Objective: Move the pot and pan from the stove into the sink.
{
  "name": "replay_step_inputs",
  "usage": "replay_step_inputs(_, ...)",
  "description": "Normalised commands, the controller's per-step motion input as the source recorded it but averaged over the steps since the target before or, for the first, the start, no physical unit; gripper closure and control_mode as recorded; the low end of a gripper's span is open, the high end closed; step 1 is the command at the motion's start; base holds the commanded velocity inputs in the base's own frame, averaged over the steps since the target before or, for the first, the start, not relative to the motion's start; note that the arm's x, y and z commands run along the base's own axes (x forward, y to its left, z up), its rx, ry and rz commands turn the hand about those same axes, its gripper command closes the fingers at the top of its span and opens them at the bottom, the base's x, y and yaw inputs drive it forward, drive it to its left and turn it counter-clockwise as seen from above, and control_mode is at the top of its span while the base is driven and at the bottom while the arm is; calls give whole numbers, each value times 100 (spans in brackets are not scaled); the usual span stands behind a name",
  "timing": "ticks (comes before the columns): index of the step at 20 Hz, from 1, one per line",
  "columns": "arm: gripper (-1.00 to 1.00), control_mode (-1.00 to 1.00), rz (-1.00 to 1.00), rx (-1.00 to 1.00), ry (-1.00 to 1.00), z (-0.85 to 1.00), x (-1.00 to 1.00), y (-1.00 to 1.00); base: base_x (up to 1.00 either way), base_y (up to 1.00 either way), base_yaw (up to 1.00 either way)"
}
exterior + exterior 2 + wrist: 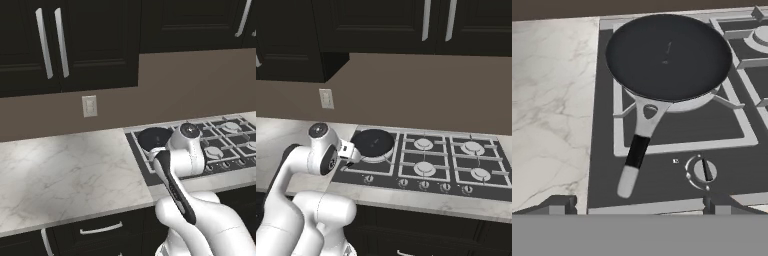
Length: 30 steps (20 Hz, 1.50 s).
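Because the pan (668,54) sits on the left burner of the stove (677,130) with its handle (636,152) reaching toward me, I hang my gripper (639,207) above that handle, jaws wide apart and empty. It is shallow, round and black; pale marble counter (549,100) lies beside.

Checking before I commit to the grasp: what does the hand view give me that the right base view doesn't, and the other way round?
Hand view only: the pan's handle full length, running from the pan toward the cooktop's front edge, beside a silver knob, with the open gripper just short of its tip.

Right base view only: all five burners of the stove, the whole knob row, a wall outlet, the upper cabinets, and the arm.

Both: the pan on the left burner, and the marble counter to its left.
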Motion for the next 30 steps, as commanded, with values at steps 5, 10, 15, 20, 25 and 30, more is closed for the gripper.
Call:
replay_step_inputs(5, -100, -100, 0, 0, 0, -34, 19, -3, 0, 0, 0)
replay_step_inputs(10, -100, -100, 0, 0, 0, -54, 3, -5, 0, 0, 0)
replay_step_inputs(15, -100, -100, 0, 0, -1, -67, 1, -9, 0, 0, 0)
replay_step_inputs(20, -100, -100, 0, 0, -5, -55, 0, -3, 0, 0, 0)
replay_step_inputs(25, -100, -100, 0, 1, -10, -62, 0, -1, 0, 0, 0)
replay_step_inputs(30, -100, -100, -1, 3, -12, -62, 0, 5, 0, 0, 0)
